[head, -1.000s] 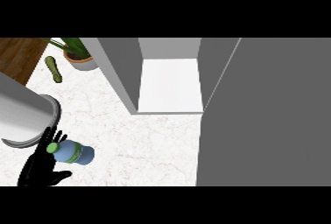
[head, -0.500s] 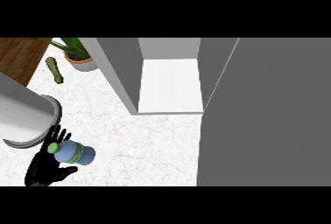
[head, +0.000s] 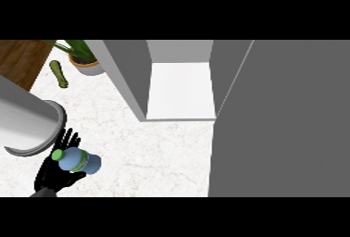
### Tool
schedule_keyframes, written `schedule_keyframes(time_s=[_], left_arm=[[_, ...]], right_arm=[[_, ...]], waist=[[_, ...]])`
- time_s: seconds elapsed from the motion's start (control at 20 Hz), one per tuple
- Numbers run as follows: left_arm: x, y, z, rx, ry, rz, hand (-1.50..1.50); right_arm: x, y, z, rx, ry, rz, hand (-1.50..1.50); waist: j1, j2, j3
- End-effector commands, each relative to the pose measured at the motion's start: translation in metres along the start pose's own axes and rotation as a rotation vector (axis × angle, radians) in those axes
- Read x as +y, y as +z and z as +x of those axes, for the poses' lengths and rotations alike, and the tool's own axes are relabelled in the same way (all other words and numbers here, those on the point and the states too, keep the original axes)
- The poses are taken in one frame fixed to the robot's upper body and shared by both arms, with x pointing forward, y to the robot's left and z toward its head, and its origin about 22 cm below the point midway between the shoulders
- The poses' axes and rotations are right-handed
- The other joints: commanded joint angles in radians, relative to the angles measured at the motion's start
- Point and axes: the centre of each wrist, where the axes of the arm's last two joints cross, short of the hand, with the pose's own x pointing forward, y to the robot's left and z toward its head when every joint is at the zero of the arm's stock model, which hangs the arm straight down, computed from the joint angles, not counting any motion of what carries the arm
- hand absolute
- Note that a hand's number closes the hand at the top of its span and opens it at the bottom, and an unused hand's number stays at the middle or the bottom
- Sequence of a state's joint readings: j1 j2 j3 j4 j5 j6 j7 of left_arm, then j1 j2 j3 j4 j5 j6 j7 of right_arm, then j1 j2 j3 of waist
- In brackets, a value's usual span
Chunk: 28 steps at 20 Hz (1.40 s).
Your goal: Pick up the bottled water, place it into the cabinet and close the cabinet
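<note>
The bottled water (head: 78,161), blue with a green cap and a green band, stands on the white marble counter (head: 150,152) at the lower left. My left hand (head: 54,175) is right behind it and on its left. The fingers (head: 67,139) are straight and spread past the cap, and the thumb lies under the bottle's near side. The cabinet (head: 180,90) is open at the top centre and shows a white shelf floor. Its grey door (head: 280,120) stands swung out and fills the right side. My right hand does not show.
A large grey cylinder (head: 24,122) crosses the left edge just above my hand. A potted plant (head: 85,61) and a green cucumber (head: 59,74) lie at the back left, beside a wooden surface (head: 19,58).
My left hand has crept slightly right and up against the bottle. The bottle has barely moved.
</note>
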<state>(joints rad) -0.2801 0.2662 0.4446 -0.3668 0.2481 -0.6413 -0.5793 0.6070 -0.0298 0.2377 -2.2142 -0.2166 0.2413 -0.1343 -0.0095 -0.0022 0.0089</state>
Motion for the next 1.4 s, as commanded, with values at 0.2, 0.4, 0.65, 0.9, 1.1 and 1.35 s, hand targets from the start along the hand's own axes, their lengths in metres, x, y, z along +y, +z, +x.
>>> schedule_keyframes(time_s=[0.2,0.4,0.65,0.9,1.1,1.35], left_arm=[[-0.013,-0.003,-0.016,-0.005,0.145,-0.154,-1.50],[-0.036,-0.002,-0.039,0.025,0.123,-0.198,1.50],[-0.037,-0.025,-0.015,-0.013,0.123,-0.236,1.50],[-0.044,-0.018,-0.030,-0.034,0.116,-0.219,1.50],[-0.033,-0.008,-0.028,-0.050,0.072,-0.183,1.50],[-0.029,-0.016,-0.015,-0.101,0.004,-0.108,1.50]], right_arm=[[-0.002,0.010,-0.018,0.022,-0.034,0.020,-1.50],[-0.008,0.006,0.000,0.012,0.001,0.012,-1.50],[0.007,0.010,-0.004,0.015,-0.022,0.011,-1.50],[-0.005,-0.001,-0.010,0.005,0.012,0.012,-1.50],[0.001,0.009,-0.002,0.025,-0.003,0.019,-1.50],[-0.001,0.022,0.003,0.026,0.018,0.014,-1.50]], waist=[[-0.016,0.007,-0.012],[-0.007,0.005,-0.011],[-0.006,0.002,-0.010],[-0.002,0.004,-0.010],[-0.002,0.003,-0.010],[-0.006,0.002,-0.010]])
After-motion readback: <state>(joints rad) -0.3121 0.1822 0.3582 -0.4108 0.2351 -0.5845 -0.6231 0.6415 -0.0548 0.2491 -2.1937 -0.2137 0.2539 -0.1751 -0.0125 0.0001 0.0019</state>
